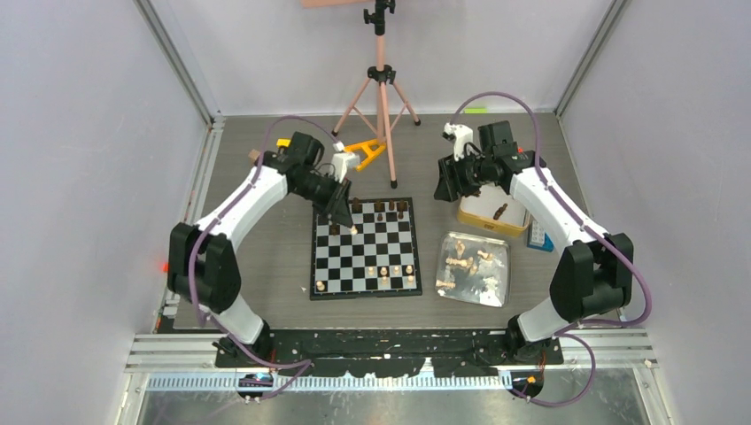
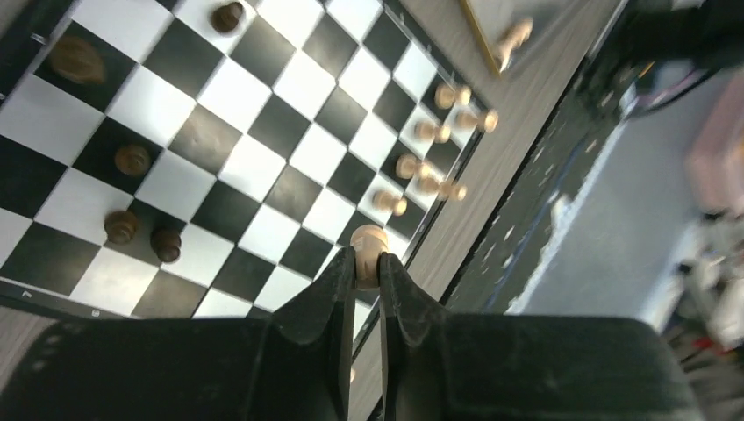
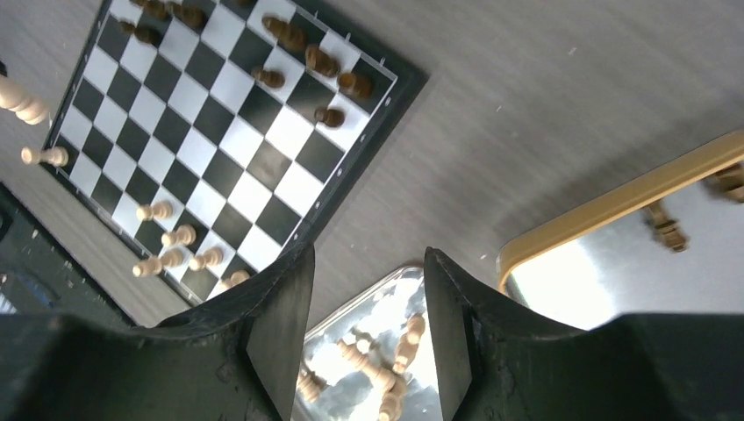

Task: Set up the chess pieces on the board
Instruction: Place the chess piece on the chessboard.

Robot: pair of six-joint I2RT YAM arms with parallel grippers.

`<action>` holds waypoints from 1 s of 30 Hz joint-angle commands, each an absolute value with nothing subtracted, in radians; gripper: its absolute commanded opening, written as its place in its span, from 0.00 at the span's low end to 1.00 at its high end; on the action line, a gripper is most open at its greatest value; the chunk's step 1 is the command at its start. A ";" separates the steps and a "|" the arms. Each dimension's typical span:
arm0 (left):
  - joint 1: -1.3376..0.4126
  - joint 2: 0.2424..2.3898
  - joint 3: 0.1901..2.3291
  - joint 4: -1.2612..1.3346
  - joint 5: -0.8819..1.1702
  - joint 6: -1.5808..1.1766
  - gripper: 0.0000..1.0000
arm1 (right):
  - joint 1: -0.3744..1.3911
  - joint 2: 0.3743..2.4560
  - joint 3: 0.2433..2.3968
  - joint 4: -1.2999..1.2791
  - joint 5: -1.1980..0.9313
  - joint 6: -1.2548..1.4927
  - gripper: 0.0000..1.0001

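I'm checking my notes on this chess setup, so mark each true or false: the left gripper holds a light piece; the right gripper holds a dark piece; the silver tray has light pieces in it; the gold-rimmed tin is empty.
1. The left gripper holds a light piece. True.
2. The right gripper holds a dark piece. False: its jaws are open with nothing between them.
3. The silver tray has light pieces in it. True.
4. The gold-rimmed tin is empty. False: a dark piece lies in it.
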State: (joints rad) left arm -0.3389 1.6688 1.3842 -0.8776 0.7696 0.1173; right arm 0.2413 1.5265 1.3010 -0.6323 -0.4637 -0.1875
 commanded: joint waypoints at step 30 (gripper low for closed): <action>-0.674 1.237 0.854 -0.646 0.530 0.673 0.00 | 0.227 1.472 1.117 -0.501 -0.589 -0.229 0.51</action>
